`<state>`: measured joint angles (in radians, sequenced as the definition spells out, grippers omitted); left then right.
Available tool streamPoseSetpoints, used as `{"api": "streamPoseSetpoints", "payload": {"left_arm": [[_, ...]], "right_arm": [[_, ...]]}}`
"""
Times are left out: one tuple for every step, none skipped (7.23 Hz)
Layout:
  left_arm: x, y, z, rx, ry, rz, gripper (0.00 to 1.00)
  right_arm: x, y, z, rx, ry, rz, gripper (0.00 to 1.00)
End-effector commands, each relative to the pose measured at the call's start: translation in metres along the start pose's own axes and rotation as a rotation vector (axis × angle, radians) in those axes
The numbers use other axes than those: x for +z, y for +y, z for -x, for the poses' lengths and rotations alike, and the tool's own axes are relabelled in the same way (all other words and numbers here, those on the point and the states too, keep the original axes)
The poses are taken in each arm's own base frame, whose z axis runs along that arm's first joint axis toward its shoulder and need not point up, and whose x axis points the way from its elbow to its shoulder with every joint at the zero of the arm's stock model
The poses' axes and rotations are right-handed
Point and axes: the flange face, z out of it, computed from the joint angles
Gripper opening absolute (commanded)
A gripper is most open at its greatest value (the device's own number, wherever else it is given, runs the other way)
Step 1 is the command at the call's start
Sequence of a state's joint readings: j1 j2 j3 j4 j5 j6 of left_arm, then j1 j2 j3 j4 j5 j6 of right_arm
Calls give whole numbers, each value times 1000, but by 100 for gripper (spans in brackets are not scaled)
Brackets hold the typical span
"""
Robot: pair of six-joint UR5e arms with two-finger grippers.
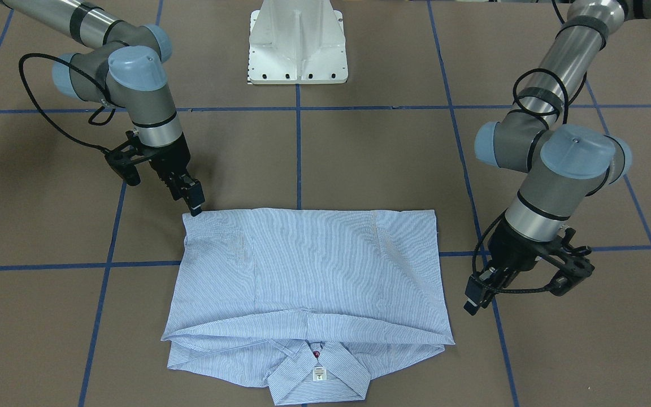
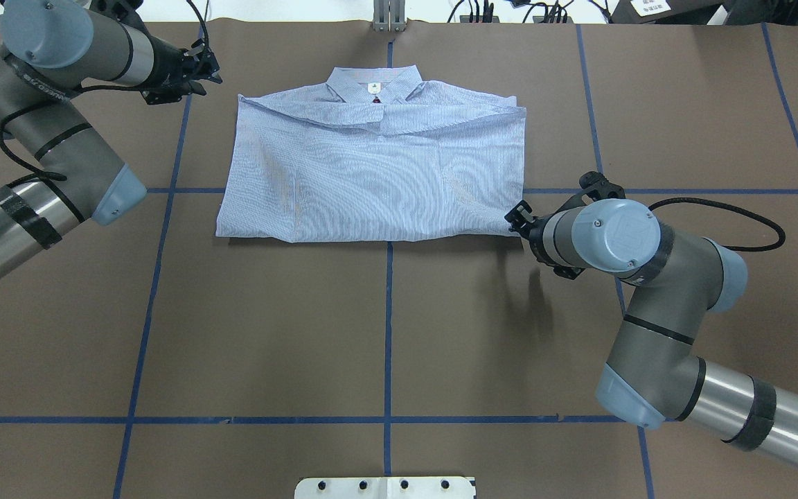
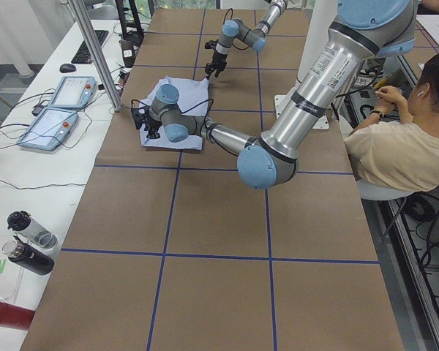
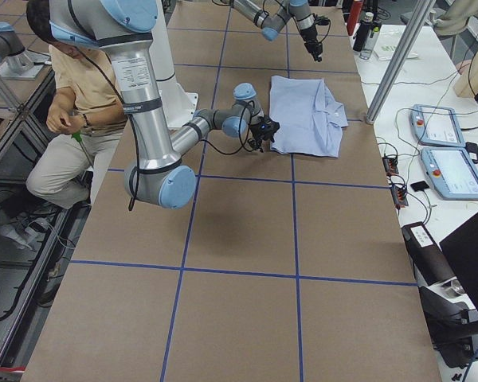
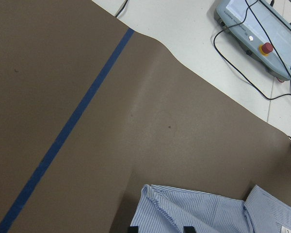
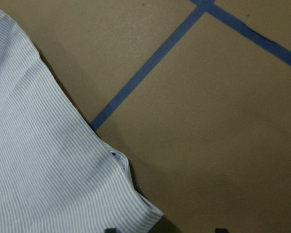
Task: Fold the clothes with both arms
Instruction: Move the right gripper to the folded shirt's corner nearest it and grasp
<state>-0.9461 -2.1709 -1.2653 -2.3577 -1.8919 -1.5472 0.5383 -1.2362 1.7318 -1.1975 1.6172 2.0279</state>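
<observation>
We find the shirt [image 1: 308, 265] lying folded into a rough rectangle on the brown table [image 1: 370, 164], which is crossed by blue tape lines [image 1: 298, 152]. Its collar [image 1: 303, 384] is at the edge farthest from the robot's white base [image 1: 297, 45], and there we can see the small white neck label [image 1: 318, 373] with a red button [image 1: 317, 354] just beside it. The right gripper [image 1: 194, 204] points down at the shirt's corner nearest the base on the robot's right side, its tip at the very edge of the cloth. In the right wrist view we see its fingertips [image 6: 220, 230] well apart, with the cloth corner just ahead of the gap and nothing clamped. The left gripper [image 1: 471, 304] hangs low beside the collar end of the shirt, clear of the cloth. In the left wrist view its fingertips [image 5: 188, 229] are also apart and hold nothing, and the shirt's edge lies just in front of them
</observation>
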Motion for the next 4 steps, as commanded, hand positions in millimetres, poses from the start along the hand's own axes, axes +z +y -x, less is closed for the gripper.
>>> {"api": "streamPoseSetpoints", "payload": {"left_arm": [[-1, -3, 0, 6, 0, -5, 42], [-2, -3, 0, 5, 0, -6, 42], [-2, -3, 0, 5, 0, -6, 42], [-2, -3, 0, 5, 0, -6, 42]], "right_arm": [[8, 13, 6, -7, -5, 12, 72], [9, 15, 6, -9, -3, 13, 66], [10, 18, 11, -8, -5, 14, 45], [9, 17, 12, -10, -7, 17, 0]]}}
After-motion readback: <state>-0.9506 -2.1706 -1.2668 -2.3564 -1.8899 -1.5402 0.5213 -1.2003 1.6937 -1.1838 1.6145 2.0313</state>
